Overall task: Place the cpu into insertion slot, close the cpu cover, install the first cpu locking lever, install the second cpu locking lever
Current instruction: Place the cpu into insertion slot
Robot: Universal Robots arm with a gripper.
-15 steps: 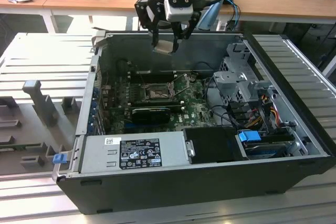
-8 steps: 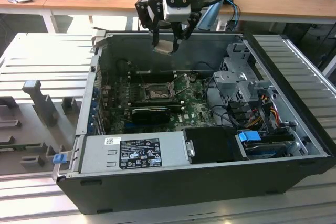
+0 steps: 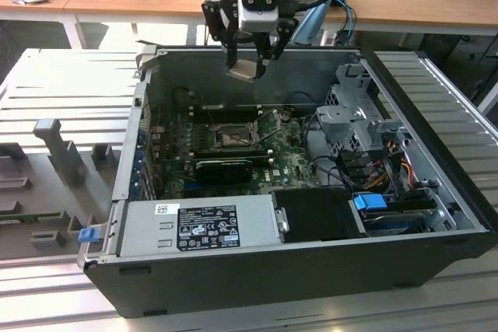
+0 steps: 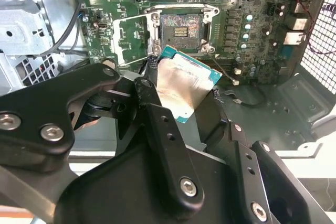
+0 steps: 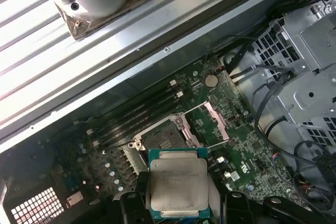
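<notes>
Hanging over the open dark-grey metal computer case (image 3: 257, 281), the black multi-link gripper (image 3: 247, 64) has its jaws clamped on the cpu (image 3: 243, 70), a small flat square chip with a pale silver-grey metal top and a thin green edge. It is tilted and well above the board, touching nothing else. In both wrist views the fingers (image 4: 157, 114) pinch the cpu (image 4: 184, 87) by two opposite edges, leaving its metal face bare.

In the exterior view the insertion slot (image 3: 229, 136) lies at about six o'clock from the chip. It is a square dark socket recess with a thin metal rim, set in the green circuit board (image 3: 289, 162), and it stands empty. The cpu cover (image 5: 216, 120), a thin square silvery-metal frame plate with a large window, is swung open just beside the slot, at roughly three o'clock of it in the exterior view.

By my judgement the chip is light, stiff and thin. Its smooth lid is likely slippery and its underside delicate, so the side edges are the place to grip it, squarely and without much force.
</notes>
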